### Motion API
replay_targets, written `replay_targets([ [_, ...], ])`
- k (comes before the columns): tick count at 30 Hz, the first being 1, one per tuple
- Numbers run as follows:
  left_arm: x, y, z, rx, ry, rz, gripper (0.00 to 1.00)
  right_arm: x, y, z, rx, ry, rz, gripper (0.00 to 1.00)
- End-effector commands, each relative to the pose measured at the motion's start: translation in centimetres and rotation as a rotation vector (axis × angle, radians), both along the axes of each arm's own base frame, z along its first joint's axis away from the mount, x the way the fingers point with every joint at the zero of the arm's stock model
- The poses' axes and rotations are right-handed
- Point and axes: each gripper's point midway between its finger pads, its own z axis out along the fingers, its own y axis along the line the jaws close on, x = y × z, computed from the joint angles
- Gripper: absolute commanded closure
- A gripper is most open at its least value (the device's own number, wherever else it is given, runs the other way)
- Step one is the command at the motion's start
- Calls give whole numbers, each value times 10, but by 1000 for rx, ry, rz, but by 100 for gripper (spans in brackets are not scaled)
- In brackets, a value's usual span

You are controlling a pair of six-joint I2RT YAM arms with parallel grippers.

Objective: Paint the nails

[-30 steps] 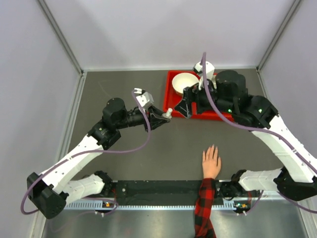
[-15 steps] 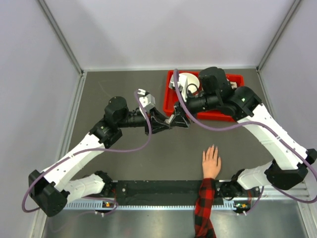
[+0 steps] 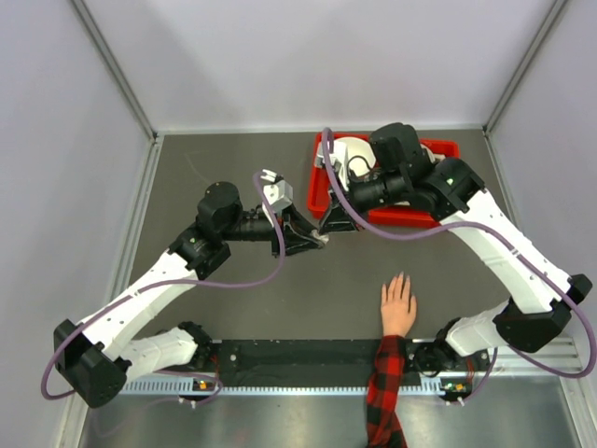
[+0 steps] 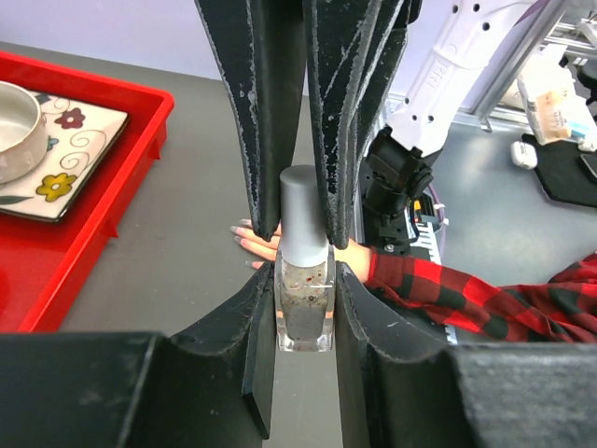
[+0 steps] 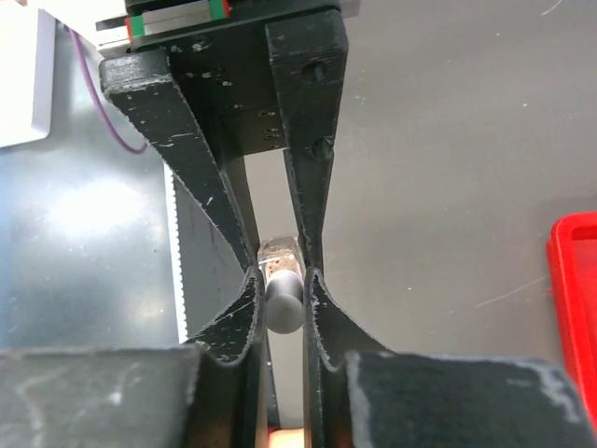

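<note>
Left jaws gripping polish bottle [image 4: 304, 313], right jaws clamped on cap [image 5: 282, 299] — hand [image 3: 398, 305] flat

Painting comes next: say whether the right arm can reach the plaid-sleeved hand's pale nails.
Probably not yet: the right gripper is shut on the grey cap of the small glass bottle in the left gripper, though nothing blocks the way to the nails.

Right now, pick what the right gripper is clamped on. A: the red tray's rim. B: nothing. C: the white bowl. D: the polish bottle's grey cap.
D: the right gripper pinches the grey cap of the polish bottle, whose glass body the left gripper holds.
</note>
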Motion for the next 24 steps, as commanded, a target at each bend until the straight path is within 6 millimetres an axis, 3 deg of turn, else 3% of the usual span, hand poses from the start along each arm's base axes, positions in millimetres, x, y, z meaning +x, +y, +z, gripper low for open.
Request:
replay_targets([
  [1, 8, -1, 31, -62, -87, 27, 100, -2, 3, 12, 43, 0, 11, 100],
  [4, 19, 2, 33, -65, -100, 108, 100, 17, 6, 8, 33, 46, -144, 100],
  [6, 25, 6, 34, -65, -127, 157, 100, 40, 4, -2, 16, 143, -397, 100],
  [7, 28, 7, 33, -60, -131, 176, 100, 40, 6, -9, -9, 177, -501, 100],
  [8, 32, 8, 33, -58, -142, 202, 100, 57, -4, -14, -13, 228, -748, 100],
  [10, 36, 9, 31, -50, -155, 217, 100, 44, 10, -9, 17, 267, -808, 100],
  [12, 38, 8, 32, -51, -159, 220, 100, 53, 8, 1, 68, 239, -939, 100],
  [18, 34, 9, 33, -49, -165, 211, 100, 53, 4, 21, 154, 238, -945, 100],
  [20, 34, 10, 30, -43, -160, 212, 100, 44, -1, 41, 195, 201, -842, 75],
  [21, 32, 10, 31, -45, -164, 203, 100, 49, -11, 47, 209, 170, -831, 53],
  [23, 28, 10, 31, -45, -160, 187, 100, 38, -19, 54, 201, 86, -664, 32],
  [24, 27, 9, 30, -46, -155, 172, 100, 43, -27, 55, 197, 66, -624, 27],
])
